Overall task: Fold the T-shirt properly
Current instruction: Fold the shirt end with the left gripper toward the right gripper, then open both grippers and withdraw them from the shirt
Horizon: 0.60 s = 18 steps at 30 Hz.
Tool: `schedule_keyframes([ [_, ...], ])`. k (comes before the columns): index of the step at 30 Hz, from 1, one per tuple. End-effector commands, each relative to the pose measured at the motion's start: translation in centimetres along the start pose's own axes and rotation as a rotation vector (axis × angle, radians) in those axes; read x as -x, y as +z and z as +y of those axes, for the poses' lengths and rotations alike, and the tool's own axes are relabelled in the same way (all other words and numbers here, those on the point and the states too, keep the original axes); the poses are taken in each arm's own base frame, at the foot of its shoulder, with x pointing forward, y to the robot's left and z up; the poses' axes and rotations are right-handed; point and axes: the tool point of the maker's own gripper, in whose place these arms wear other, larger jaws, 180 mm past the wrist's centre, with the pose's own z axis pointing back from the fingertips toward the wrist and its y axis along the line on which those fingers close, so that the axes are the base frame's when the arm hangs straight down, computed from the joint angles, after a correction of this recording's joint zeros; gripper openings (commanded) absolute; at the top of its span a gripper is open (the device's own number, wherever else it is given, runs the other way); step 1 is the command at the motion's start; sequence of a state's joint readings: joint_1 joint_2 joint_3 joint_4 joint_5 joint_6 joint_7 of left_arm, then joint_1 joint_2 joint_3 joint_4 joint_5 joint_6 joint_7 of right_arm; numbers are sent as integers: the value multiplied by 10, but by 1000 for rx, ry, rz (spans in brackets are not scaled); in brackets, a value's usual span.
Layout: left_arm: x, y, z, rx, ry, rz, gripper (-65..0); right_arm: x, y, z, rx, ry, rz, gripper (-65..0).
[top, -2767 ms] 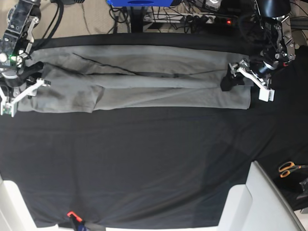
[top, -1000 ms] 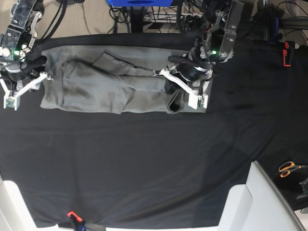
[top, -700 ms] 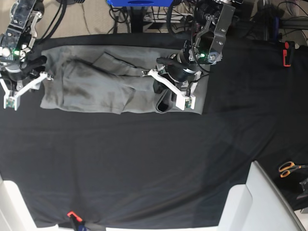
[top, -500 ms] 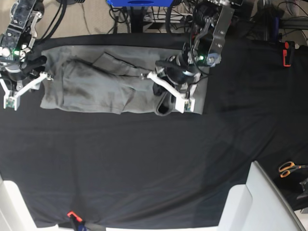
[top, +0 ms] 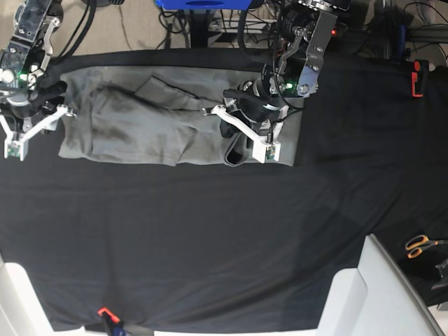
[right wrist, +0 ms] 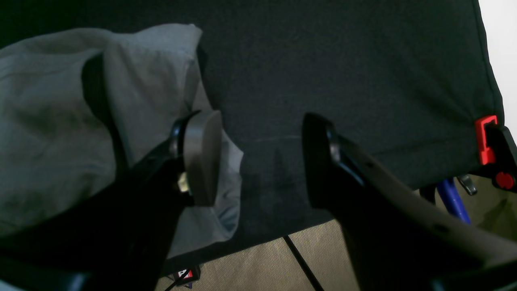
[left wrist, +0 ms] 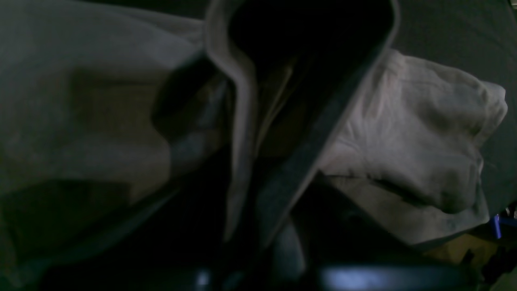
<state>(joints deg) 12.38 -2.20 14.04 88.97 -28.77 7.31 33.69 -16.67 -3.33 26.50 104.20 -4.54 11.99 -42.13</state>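
Presently: T-shirt (top: 147,122) part-folded on black cloth (top: 210,238).
Right gripper (right wrist: 262,161) at shirt's left edge, jaws apart, empty. Left gripper (top: 245,140) down among the shirt's right-end folds; jaw state indeterminate. Orange scissors (top: 422,245) lie far right of the shirt.

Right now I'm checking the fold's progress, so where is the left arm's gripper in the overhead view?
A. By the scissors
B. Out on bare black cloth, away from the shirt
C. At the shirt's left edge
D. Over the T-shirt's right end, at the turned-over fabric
D: the left gripper sits over the T-shirt at its doubled-over right end.
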Motion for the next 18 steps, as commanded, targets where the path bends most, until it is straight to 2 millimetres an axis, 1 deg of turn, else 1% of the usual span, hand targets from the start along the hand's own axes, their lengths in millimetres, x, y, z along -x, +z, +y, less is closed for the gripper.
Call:
schedule_keyframes([
  [1,-12,1,-14,40,6,-38,-495,-14,3,-4,10,-1,-49,-350],
  [4,-12,-1,-26,62,22,-41,-324,-14,3,-4,10,-1,-49,-350],
  [5,-13,-2,-32,75,14,-40,-281,-14,3,-4,11,1,-49,-350],
  [8,-11,-5,-55,126,-30,-28,-166,-14,3,-4,11,1,-49,-350],
  [10,-13,-7,-72,162,-65,-27,-112,-14,3,-5,12,2,-50,-350],
  [12,-18,-8,-88,197,-95,-33,-86,-14,3,-5,12,2,-50,-350],
  [14,-23,-7,-104,234,-127,-45,-81,-14,3,-5,12,2,-48,-350],
  [16,-34,-2,-124,279,-165,-72,-84,-14,3,-4,11,1,-48,-350],
  [18,-48,8,-132,303,-176,-116,-86,-14,3,-3,7,3,-49,-350],
])
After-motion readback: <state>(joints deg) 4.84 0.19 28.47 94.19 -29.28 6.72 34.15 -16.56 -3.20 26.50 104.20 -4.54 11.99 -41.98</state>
